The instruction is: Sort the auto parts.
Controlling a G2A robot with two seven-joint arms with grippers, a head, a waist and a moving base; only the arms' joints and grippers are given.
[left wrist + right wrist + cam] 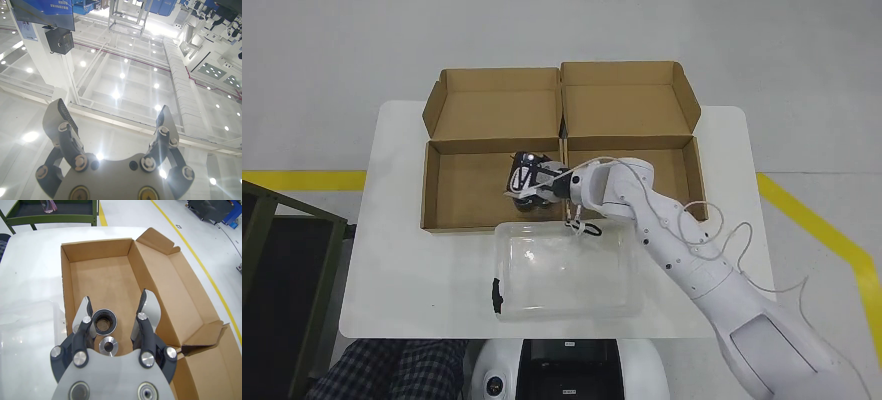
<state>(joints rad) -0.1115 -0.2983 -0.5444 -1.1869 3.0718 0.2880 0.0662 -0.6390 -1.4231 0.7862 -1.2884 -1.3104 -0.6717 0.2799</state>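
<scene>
Right arm reaches across to the left cardboard box (pixel 462 190). The right gripper (pixel 530 180) hangs over that box's end next to the right cardboard box (pixel 672 165).

Right gripper (pixel 116 295): fingers spread wide, holding nothing.
Left gripper (pixel 112 103): pointed up at the ceiling, fingers spread wide, holding nothing.

Parts in the left box (pixel 105 279), counted: 2.
- 1 black-rimmed bearing (pixel 114 321). A short ring, standing on its flat face, bore axis upright and open end facing the wrist camera.
- 1 bright metal bushing (pixel 114 344). Same pose: bore upright, flat face up.

The two parts stand just beside each other on the box floor, nearer the wall that faces the clear plastic container (pixel 562 275). The bearing is farther along the fingers and the bushing closer to the palm. One finger (pixel 85 311) lines up just beside the bearing; I cannot tell whether it touches.

Boxes, counted: 2, side by side on the white surface (pixel 402 250). Their long axes run left to right and their lids are folded open to the far side. There is 1 clear container, set on the near side of the boxes.

View notes:
- The right wrist view resolves both parts and their bores. In the top view the gripper covers most of them and they read as dark shapes.
- The top view gives the layout of both boxes and the container.
- The right wrist view takes in the container's edge (pixel 28 332) and a green cart (pixel 49 211) beyond the surface.
</scene>
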